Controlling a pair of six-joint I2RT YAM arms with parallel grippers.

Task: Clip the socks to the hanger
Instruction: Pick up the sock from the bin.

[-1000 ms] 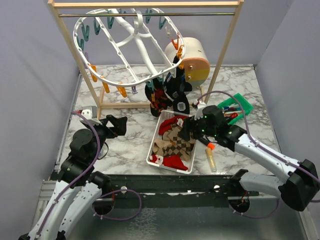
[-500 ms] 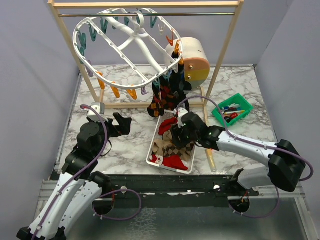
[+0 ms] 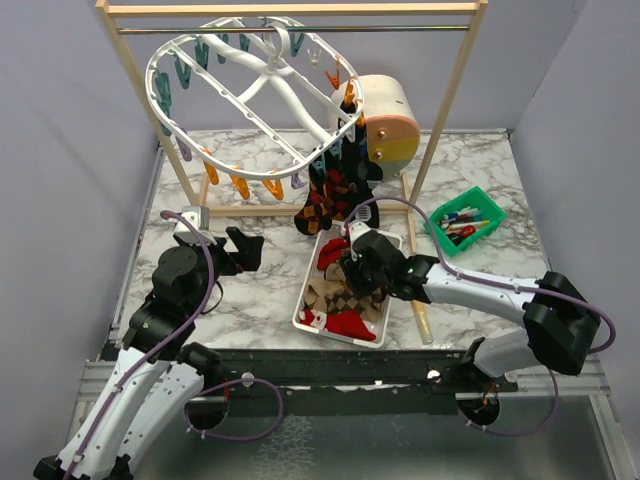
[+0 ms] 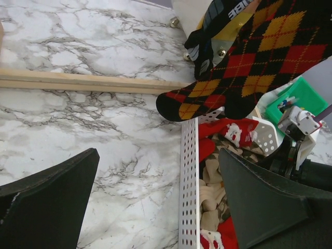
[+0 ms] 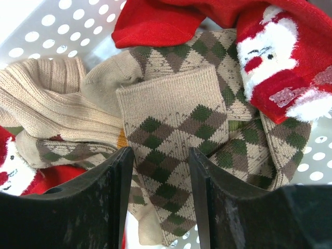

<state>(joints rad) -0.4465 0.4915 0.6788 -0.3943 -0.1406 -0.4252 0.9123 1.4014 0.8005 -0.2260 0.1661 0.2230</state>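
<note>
The white oval hanger (image 3: 262,75) hangs tilted from the rack's rod, its rim lined with teal and orange clips. Red-black argyle and black socks (image 3: 335,195) dangle from its near right edge and show as the clipped socks (image 4: 249,67) in the left wrist view. More socks (image 3: 345,300) lie heaped in a white perforated basket (image 3: 308,290). My right gripper (image 5: 162,171) reaches down into that basket, its jaws part-way closed on either side of a tan argyle sock (image 5: 171,119). My left gripper (image 4: 155,207) hovers wide open and empty over the marble, just left of the basket wall (image 4: 189,176).
A wooden rack (image 3: 450,90) with a metal rod stands at the back. A cream and orange cylinder (image 3: 385,120) sits behind the hung socks. A green bin (image 3: 465,220) of small items is at the right. A tube (image 3: 420,320) lies beside the basket. A red Santa sock (image 5: 280,67) lies by the tan one.
My right gripper has moved left and down into the basket, and its jaws have narrowed around the tan argyle sock. The hanger has swung. The left arm lowered slightly at first.
</note>
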